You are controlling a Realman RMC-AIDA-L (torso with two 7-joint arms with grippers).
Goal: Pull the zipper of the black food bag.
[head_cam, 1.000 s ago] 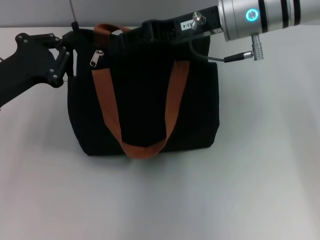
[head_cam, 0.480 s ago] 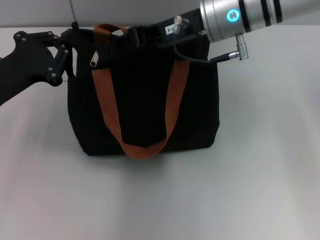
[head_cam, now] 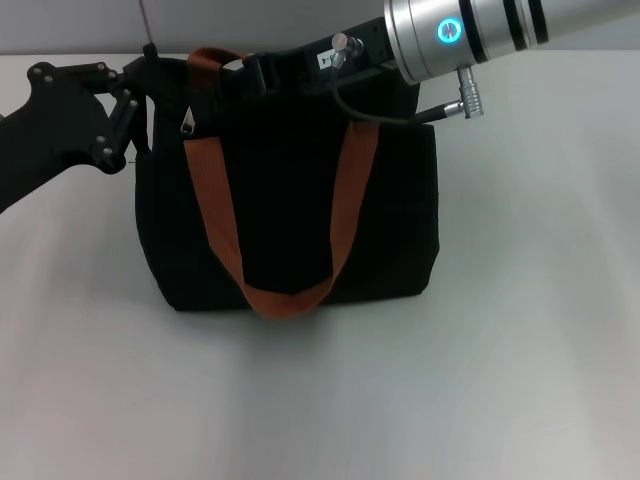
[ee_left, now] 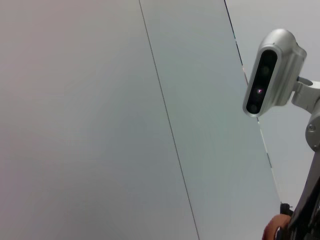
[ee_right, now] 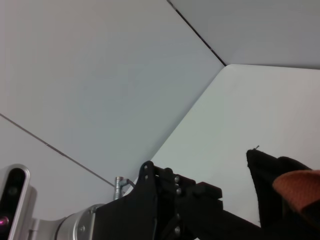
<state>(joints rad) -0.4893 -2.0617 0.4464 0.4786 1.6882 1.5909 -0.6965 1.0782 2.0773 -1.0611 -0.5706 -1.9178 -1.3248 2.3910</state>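
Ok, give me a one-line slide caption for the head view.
Right claw at the black food bag's top edge near the zipper; left claw at the bag's left corner.

Lighting is even and diffuse, fairly bright, on the white table [head_cam: 500,350], with a faint vignette dimming the corners. A soft shadow pools under the black food bag [head_cam: 290,200] toward 6 o'clock. The bag's fabric reads nearly featureless black, detail crushed. A cyan indicator ring [head_cam: 443,32] glows at 1 o'clock. Wrist views show flat grey walls, slightly soft, with a mild pinkish cast.
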